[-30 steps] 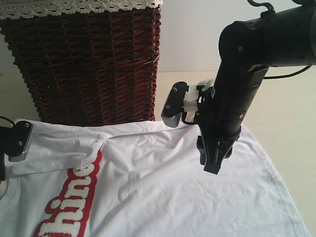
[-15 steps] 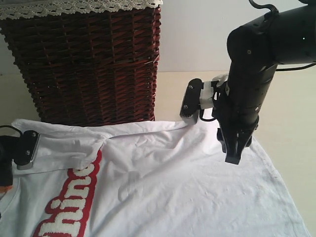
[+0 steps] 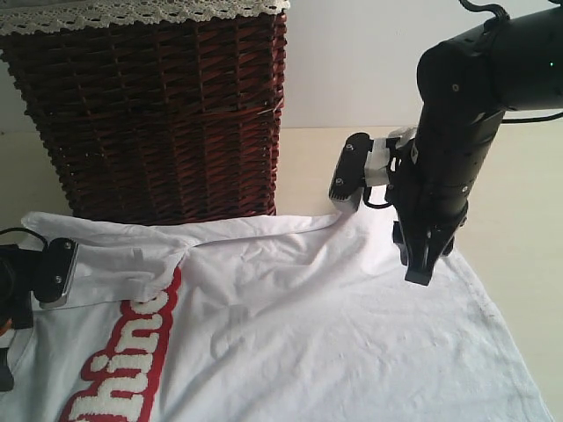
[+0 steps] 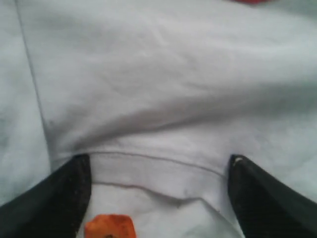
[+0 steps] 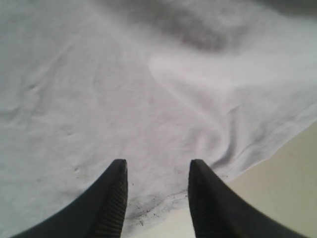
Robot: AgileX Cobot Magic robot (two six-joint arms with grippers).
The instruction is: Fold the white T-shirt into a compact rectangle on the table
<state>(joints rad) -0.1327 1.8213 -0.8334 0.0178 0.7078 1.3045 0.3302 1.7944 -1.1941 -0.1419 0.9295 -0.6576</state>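
Note:
The white T-shirt (image 3: 308, 316) lies spread on the table (image 3: 519, 202), its red band (image 3: 123, 369) with white letters at the lower left. My right gripper (image 3: 420, 271) hangs open, pointing down over the shirt's right part near its edge. In the right wrist view its fingers (image 5: 115, 191) stand apart above the shirt's speckled hem (image 5: 163, 203), with nothing between them. My left gripper (image 4: 158, 166) is open wide just over a stitched hem (image 4: 148, 161) of the shirt. In the exterior view the left arm (image 3: 22, 277) shows only partly, at the left edge.
A dark red-brown wicker basket (image 3: 158, 114) with lace trim stands right behind the shirt's far edge. Bare tabletop (image 5: 282, 198) lies to the right of the shirt. A small orange part (image 4: 109, 227) shows between the left fingers' bases.
The right arm has moved to the right, from over the shirt's middle toward its right edge. The left arm has shifted slightly right and lower. The shirt lies as before.

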